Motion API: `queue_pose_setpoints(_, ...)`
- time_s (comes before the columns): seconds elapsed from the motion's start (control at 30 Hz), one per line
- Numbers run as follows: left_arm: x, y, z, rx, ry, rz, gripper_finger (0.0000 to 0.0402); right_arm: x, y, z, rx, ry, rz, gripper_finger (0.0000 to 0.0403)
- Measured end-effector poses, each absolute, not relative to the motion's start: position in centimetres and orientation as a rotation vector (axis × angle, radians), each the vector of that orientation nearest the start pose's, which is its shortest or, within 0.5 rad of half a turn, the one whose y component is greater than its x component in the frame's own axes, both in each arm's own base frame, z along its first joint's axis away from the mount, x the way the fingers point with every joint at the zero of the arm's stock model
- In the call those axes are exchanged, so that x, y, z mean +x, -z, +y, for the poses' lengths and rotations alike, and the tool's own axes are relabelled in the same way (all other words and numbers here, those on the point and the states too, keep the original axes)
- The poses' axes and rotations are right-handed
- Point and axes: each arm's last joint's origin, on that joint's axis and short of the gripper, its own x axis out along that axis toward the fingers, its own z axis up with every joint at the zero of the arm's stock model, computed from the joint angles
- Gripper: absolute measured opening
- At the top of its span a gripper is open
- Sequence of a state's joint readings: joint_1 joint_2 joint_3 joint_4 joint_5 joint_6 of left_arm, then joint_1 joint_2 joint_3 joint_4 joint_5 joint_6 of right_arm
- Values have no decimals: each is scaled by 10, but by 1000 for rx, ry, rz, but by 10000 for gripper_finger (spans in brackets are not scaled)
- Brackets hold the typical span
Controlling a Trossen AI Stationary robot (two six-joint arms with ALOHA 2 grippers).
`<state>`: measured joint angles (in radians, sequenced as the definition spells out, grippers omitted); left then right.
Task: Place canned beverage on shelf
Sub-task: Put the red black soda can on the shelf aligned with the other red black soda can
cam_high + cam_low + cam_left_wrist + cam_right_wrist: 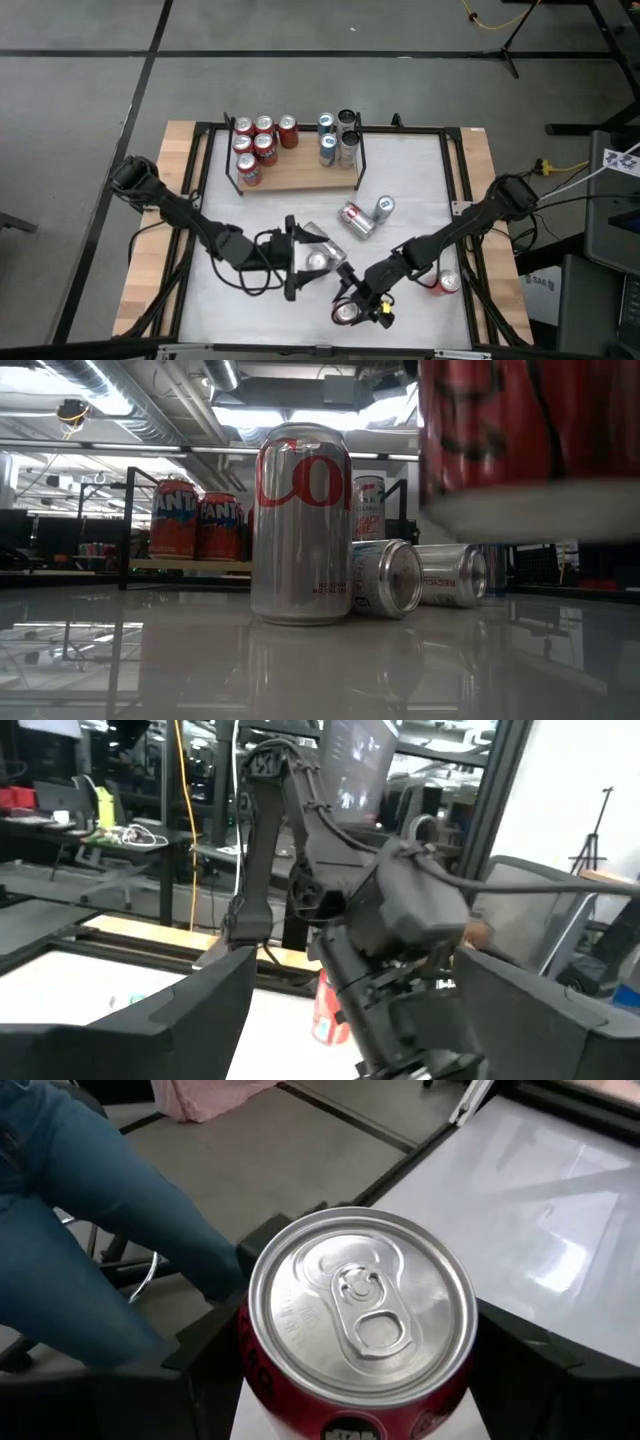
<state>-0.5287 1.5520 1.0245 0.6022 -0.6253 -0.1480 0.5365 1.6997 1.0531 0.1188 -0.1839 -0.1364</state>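
My right gripper (pixel 352 308) is shut on a red can (pixel 360 1310) near the table's front edge; the low view shows this red can (pixel 520 440) hanging above the tabletop. My left gripper (pixel 310 258) stands open and level beside it, with nothing between its fingers (pixel 180 1020) in the left wrist view. A silver can (pixel 300 525) stands upright on its base on the table; the high view shows the silver can (pixel 318 262) just under the left gripper. The wooden shelf (pixel 300 178) at the far side carries several upright cans. My right gripper pinches the red can's round side wall (pixel 250 1370) between its two fingers (pixel 205 1365), just below the top rim. The fingers slant down from the table's right side. The can is upright, top up, and lifted clear of the table.
Two silver cans (pixel 355 218) (pixel 383 207) lie on their sides mid-table. Another red can (pixel 448 283) stands by the right arm. A black frame (pixel 455 180) borders the white tabletop. A person's leg (pixel 80 1250) shows beyond the near edge.
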Motion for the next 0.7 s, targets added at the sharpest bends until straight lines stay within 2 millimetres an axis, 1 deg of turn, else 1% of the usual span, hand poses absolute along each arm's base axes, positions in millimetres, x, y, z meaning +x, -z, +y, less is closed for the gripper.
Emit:
queue_pose_setpoints(0.17,302,-302,-171,-191,-129,-66,334,319,-204,196,-229,-731,508,294)
queue_pose_setpoints(0.3,299,-302,-175,-191,-152,-65,334,321,-196,197,-233,-728,524,294)
queue_pose_setpoints(0.7,299,-299,-176,-178,-157,-41,334,321,-193,197,-238,-720,541,294)
